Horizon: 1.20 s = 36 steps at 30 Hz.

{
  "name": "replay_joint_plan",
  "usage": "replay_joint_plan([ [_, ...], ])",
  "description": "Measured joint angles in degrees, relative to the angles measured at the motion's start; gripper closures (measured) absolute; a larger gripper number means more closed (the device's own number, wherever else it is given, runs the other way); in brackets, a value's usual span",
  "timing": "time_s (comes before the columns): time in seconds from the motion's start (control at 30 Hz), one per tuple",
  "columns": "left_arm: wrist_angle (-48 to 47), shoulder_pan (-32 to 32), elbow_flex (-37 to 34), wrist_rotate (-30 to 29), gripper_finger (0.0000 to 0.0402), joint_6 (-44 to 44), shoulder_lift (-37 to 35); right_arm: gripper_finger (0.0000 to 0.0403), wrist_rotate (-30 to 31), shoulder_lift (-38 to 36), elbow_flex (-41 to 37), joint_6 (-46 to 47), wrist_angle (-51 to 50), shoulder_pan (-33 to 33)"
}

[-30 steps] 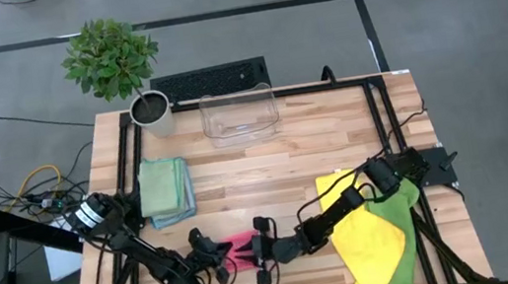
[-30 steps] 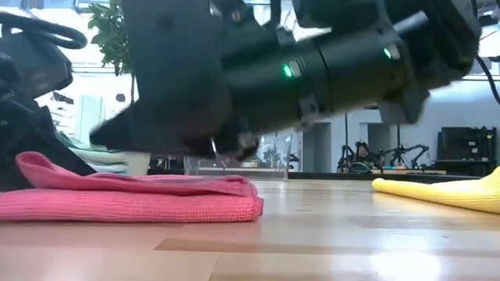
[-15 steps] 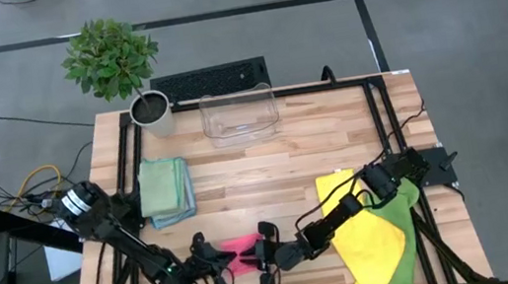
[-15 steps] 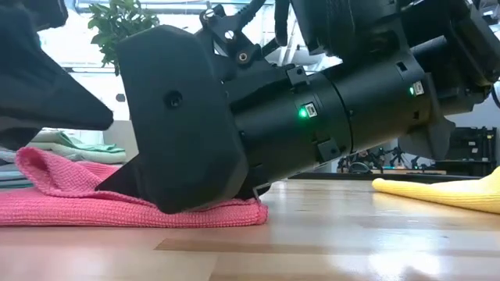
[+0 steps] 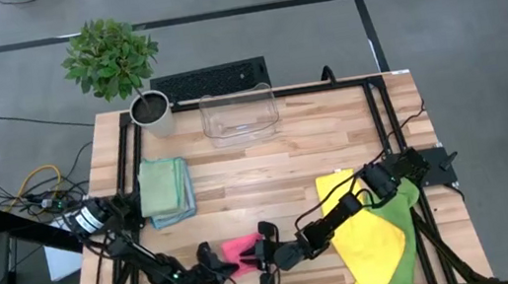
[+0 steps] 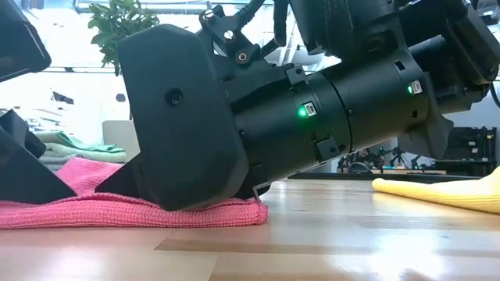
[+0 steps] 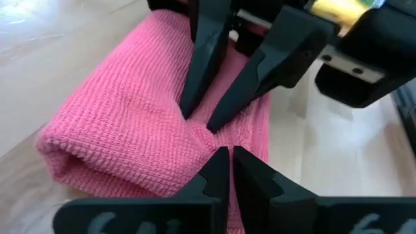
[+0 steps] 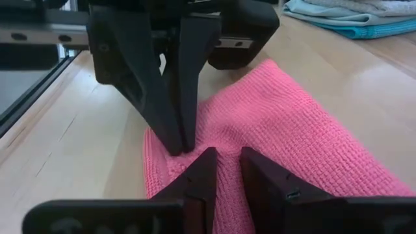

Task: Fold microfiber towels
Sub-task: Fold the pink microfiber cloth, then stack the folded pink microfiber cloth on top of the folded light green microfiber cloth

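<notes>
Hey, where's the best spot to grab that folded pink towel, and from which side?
Probably the rolled fold edge of the pink towel, approached from its open side toward the table's middle. That edge stands thick above the table, giving fingers something to pinch. The left gripper and right gripper already crowd its centre.

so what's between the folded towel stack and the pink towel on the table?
Only bare wood table lies between the folded stack and the pink towel, as the high view shows; the left gripper sits at the pink towel's edge.
</notes>
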Motion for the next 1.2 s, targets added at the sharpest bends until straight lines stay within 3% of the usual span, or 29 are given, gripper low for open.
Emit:
replay_joint_plan([
  [0.13,-7.5,0.5,2.6,3.5,0.0399,-1.8,-1.9,0.0305,0.0,-0.5,0.0,-0.3,0.0,0.0],
  [0.33,-22.1,3.5,3.6,15.0,0.0399,2.7,-9.9,0.0305,2.1,-4.6,-0.5,-7.1,-3.2,0.8],
  [0.47,-25.6,5.6,3.6,16.0,0.0399,2.0,-15.7,0.0305,3.3,-9.8,-0.3,-8.9,-6.5,1.2],
  [0.63,-31.7,7.2,3.6,16.1,0.0401,-8.1,-25.4,0.0305,4.0,-16.6,-0.3,-4.7,-19.1,1.8],
  [0.8,-32.1,8.6,3.6,24.9,0.0396,-12.6,-30.7,0.0282,2.9,-23.8,-0.2,4.3,-36.7,1.8],
  [0.9,-32.4,10.0,3.6,29.1,0.0372,-17.4,-30.7,0.0252,0.4,-26.2,-0.3,10.0,-44.2,1.8],
  [1.03,-35.1,11.8,3.0,35.2,0.0311,-24.0,-30.2,0.0211,-1.7,-27.2,-0.2,14.5,-49.3,2.1],
  [1.2,-40.3,13.2,2.1,36.6,0.0226,-36.0,-29.9,0.0187,-1.3,-26.9,-0.2,16.6,-50.9,2.6],
])
